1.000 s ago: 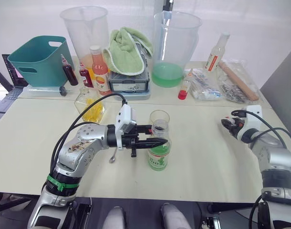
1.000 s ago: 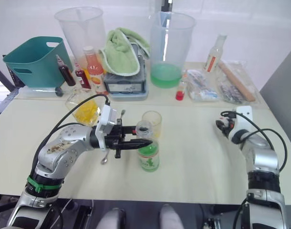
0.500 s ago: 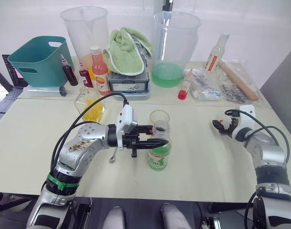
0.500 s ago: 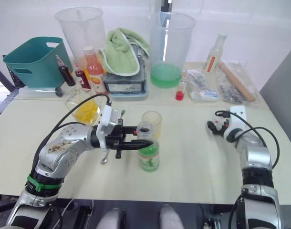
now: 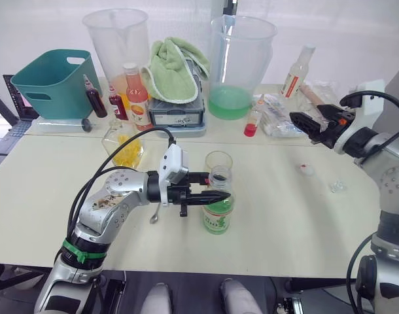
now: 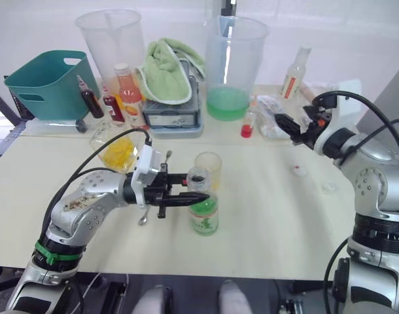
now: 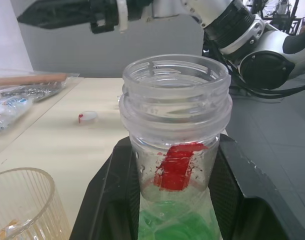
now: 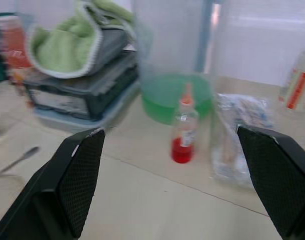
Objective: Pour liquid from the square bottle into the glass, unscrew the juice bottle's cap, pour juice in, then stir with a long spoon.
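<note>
The juice bottle (image 5: 218, 210) stands uncapped near the table's middle, pale green liquid filling over half of it. My left gripper (image 5: 215, 192) is shut on its neck (image 7: 175, 115). Just behind it stands the glass (image 5: 218, 161). The white cap (image 5: 307, 169) lies on the table to the right. The square bottle (image 5: 123, 146) with yellow liquid sits at the left behind my left arm. The long spoon (image 6: 144, 218) lies beside that arm, partly hidden by it. My right gripper (image 5: 305, 124) hovers open above the table's back right, its fingers (image 8: 78, 176) wide apart.
Two big clear jugs (image 5: 241, 62), a green towel on a grey box (image 5: 176, 72), a teal basket (image 5: 52, 82), small red bottles (image 5: 251, 122) and plastic bags (image 5: 288, 118) line the back. A small clear piece (image 5: 337, 187) lies near the cap.
My right gripper rose from the table surface and swung up and back, opening. The white cap now lies where it had been. The left arm and bottle stayed still.
</note>
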Tool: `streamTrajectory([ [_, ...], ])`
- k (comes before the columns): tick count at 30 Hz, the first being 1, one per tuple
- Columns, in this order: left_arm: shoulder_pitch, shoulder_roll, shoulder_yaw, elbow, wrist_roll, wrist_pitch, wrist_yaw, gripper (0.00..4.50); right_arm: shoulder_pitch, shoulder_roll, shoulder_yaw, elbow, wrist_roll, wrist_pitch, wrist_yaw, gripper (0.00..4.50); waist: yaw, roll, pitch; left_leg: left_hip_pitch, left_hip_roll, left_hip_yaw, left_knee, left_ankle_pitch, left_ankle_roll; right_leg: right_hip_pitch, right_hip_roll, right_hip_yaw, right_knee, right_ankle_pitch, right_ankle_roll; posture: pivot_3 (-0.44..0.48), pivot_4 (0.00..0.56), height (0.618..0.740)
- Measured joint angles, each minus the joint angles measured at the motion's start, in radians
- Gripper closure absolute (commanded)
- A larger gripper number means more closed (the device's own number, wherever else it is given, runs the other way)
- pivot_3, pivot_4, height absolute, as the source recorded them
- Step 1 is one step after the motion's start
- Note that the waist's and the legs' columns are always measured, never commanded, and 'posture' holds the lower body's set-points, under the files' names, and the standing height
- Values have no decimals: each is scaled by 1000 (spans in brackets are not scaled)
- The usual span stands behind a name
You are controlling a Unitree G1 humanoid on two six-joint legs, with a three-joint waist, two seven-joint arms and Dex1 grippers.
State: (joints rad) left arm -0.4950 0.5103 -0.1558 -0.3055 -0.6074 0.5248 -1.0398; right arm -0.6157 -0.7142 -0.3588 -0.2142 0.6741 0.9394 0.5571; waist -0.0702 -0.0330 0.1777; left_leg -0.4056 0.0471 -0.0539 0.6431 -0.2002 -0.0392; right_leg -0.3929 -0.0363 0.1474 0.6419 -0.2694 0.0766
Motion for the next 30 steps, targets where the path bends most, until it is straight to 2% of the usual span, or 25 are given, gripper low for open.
streamTrajectory([
  [3, 8, 22, 27, -19, -33, 48, 22, 3044, 89, -41, -35, -132, 175, 101, 94, 57, 0, 0, 0, -1, 0, 0, 0, 0, 1, 0, 0, 0, -1, 0, 0, 0, 150, 727],
  [6, 28, 53, 59, -52, -64, 89, 46, 3044, 149, -58, -36, -173, 240, 118, 149, 57, -5, -1, 0, -1, 0, 1, 0, 0, 1, -1, 0, 1, 0, 0, 0, 0, 150, 727],
  [10, 75, 113, 118, -104, -110, 133, 65, 3044, 158, -62, -17, -179, 285, 115, 193, 57, -7, 0, 1, -1, 1, 1, 0, 0, 1, -3, 1, 1, 1, -1, 0, 0, 150, 727],
  [20, 152, 280, 363, -165, -282, 285, 146, 3044, 145, -50, 48, -177, 330, 103, 239, 57, 2, -1, 2, -11, 1, 1, 0, 0, 0, -13, 1, 0, 3, 0, 0, 0, 150, 727],
  [23, 149, 333, 382, -147, -252, 256, 123, 3044, 147, -37, 56, -183, 348, 97, 231, 57, 4, -1, 2, -11, 1, 1, 0, 0, 0, -13, 1, 0, 2, 0, 0, 0, 150, 727],
  [26, 118, 335, 372, -82, -204, 201, 100, 3044, 158, -26, 55, -200, 372, 96, 215, 57, 10, -1, 3, -11, 1, 1, 0, 0, 0, -13, 1, 0, 2, 0, 0, 0, 150, 727],
  [30, -27, 295, 305, 61, -92, 103, 86, 3044, 213, -30, 45, -263, 408, 96, 186, 57, 26, -1, 3, -11, 1, 1, 0, 0, 0, -13, 1, -1, 1, 0, 0, 0, 150, 727],
])
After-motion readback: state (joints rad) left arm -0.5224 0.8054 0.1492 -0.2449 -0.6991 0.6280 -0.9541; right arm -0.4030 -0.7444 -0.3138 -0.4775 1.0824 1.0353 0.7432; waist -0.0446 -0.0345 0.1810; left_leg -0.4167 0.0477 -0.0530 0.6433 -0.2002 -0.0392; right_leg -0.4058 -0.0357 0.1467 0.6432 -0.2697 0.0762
